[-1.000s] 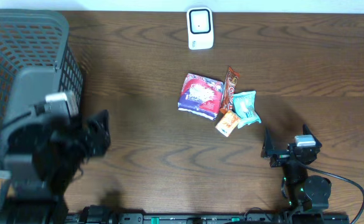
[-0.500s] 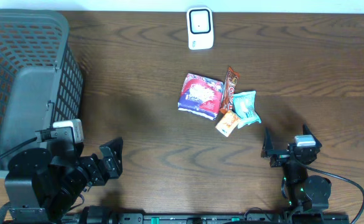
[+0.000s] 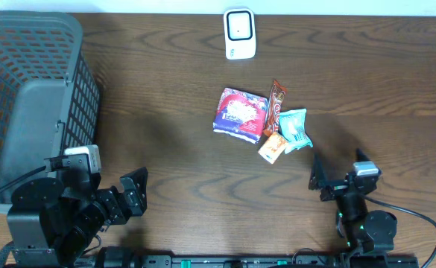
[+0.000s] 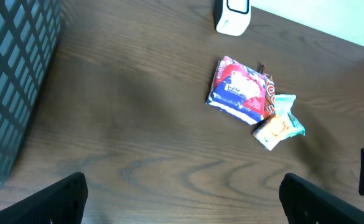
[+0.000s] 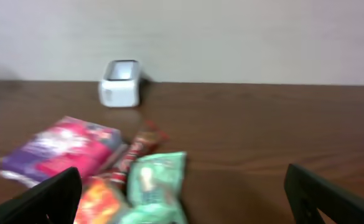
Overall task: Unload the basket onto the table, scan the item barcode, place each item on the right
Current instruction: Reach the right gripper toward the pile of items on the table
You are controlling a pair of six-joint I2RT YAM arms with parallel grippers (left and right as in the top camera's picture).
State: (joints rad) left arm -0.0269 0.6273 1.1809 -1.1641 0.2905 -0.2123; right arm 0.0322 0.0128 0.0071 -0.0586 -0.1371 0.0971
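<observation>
Several snack packets lie in a cluster at mid-table: a purple-and-red packet (image 3: pixel 240 113) (image 4: pixel 239 89), a red bar (image 3: pixel 276 106), a teal packet (image 3: pixel 294 129) (image 5: pixel 155 180) and a small orange packet (image 3: pixel 273 147) (image 4: pixel 271 131). The white barcode scanner (image 3: pixel 239 33) (image 4: pixel 232 15) (image 5: pixel 121 83) stands at the far edge. My left gripper (image 3: pixel 133 195) (image 4: pixel 182 205) is open over bare wood at the front left, holding nothing. My right gripper (image 3: pixel 337 173) (image 5: pixel 185 202) is open at the front right, just short of the teal packet, and empty.
A large grey mesh basket (image 3: pixel 24 97) (image 4: pixel 14 74) fills the left side of the table. A pale wall rises behind the scanner. Bare wood lies between the basket and the packets.
My left arm has drawn back from beside the basket toward the front edge, and its jaws have opened wide. The right gripper has shifted slightly left.
</observation>
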